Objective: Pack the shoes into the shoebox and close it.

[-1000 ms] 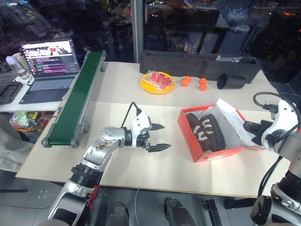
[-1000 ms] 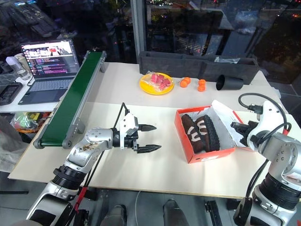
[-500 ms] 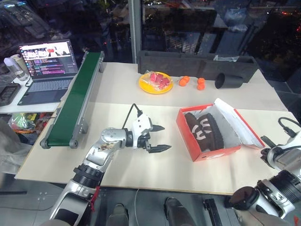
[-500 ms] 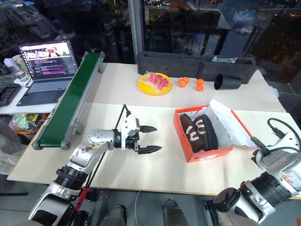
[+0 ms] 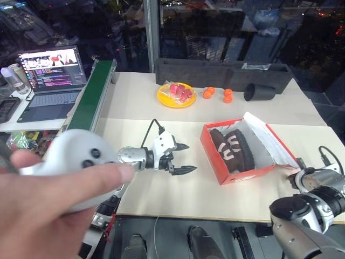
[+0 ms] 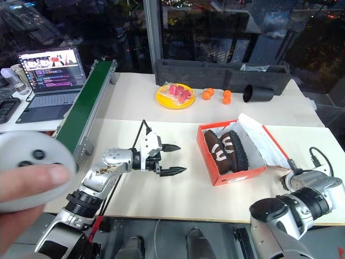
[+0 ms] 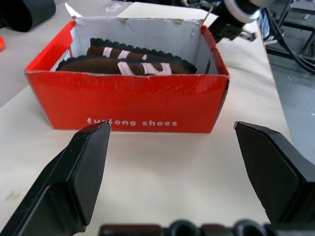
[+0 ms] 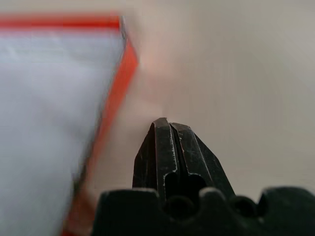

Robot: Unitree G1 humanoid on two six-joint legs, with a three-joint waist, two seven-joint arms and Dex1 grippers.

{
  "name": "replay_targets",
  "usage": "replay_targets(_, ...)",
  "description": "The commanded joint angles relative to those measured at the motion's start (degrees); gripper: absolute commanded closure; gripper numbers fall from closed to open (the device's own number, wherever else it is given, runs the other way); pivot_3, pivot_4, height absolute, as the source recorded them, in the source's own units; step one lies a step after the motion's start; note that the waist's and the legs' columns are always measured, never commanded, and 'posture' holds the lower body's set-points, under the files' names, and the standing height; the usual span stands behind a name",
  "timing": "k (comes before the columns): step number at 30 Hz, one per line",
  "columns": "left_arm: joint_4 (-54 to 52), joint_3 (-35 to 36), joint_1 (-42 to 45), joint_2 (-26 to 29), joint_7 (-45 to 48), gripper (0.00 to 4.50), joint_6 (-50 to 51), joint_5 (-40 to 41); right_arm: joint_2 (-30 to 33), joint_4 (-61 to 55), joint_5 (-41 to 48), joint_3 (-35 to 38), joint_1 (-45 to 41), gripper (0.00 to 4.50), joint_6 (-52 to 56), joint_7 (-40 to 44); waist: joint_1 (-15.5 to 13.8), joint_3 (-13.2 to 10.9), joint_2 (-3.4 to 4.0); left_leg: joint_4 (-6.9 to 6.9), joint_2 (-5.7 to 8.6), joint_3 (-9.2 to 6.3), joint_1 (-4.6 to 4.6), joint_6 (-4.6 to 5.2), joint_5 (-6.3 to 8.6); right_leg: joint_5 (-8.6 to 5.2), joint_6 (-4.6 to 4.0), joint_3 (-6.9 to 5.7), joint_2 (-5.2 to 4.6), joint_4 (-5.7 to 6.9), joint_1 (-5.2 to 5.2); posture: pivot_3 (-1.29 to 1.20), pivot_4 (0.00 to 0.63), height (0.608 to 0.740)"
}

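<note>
The shoebox (image 5: pixel 240 162) sits open on the pale table (image 5: pixel 161 108), and it serves as the landmark here. Both shoes (image 5: pixel 230 150) lie inside it, side by side on their edges, soles toward the robot-right wall. The lid (image 5: pixel 269 137) leans back from the box's far-right side, its white inner face up, not yet folded over.

The left gripper (image 5: pixel 182 157) hovers over the table well to the left of the box, its two black fingers spread wide and pointing at the box's red left wall, holding nothing. The right gripper (image 8: pixel 170 142) has its fingers pressed together on nothing; in the right wrist view it points down at the table just beside the orange edge of the lid.

The packing step looks done, so closing the lid is the step in hand. The next move probably calls for the right gripper to get under or behind the lid's free edge and swing it over the shoes, while the left gripper steadies the left wall so the box does not slide.

Near the camera, a person's hand (image 5: pixel 48 216) holds a white controller (image 5: pixel 75 164).
</note>
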State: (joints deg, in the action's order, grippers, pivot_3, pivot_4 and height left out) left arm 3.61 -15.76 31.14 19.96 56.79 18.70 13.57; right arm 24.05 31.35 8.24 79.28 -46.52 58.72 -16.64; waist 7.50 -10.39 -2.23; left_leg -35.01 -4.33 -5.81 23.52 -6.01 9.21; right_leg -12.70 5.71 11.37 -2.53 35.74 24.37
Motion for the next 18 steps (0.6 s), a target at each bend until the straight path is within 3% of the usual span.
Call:
replay_targets(1,-0.47,0.80,0.83,-0.29,-0.43,0.19,-1.17,-0.07,3.40,11.29,4.55,-1.05,2.17,4.49,-11.12,-1.09,0.29,0.00,-0.16,0.00,0.00,0.00,-0.09,0.00,0.00,-0.01,0.00,0.01,0.00,-0.08,-0.11,0.00,0.150,0.707)
replay_targets(11,1.01,0.89,2.12,-0.56,-0.40,0.19,-1.49,-0.22,8.87,31.35,14.82,-9.63,3.85,4.49,-25.93,0.41,1.77,0.19,-1.09,-0.01,0.01,0.00,-0.15,-0.01,0.01,-0.06,0.07,0.09,0.00,-1.03,-1.05,0.00,0.150,0.707)
replay_targets(14,1.00,0.93,2.41,-0.64,-0.36,0.19,-1.42,-0.13,8.49,31.57,16.60,-13.56,3.74,4.49,-24.38,0.89,2.44,0.19,-1.17,-0.02,0.01,-0.01,-0.14,-0.01,0.01,-0.06,0.08,0.09,0.00,-1.15,-1.17,0.00,0.150,0.707)
replay_targets(18,1.33,1.28,2.71,-0.41,-0.42,0.19,-1.56,-0.18,4.72,21.26,20.15,-16.11,6.35,4.49,-17.51,-2.45,2.86,0.19,-1.16,0.08,0.01,-0.03,-0.15,-0.01,0.01,-0.06,0.08,0.09,0.02,-1.15,-1.15,0.00,0.150,0.707)
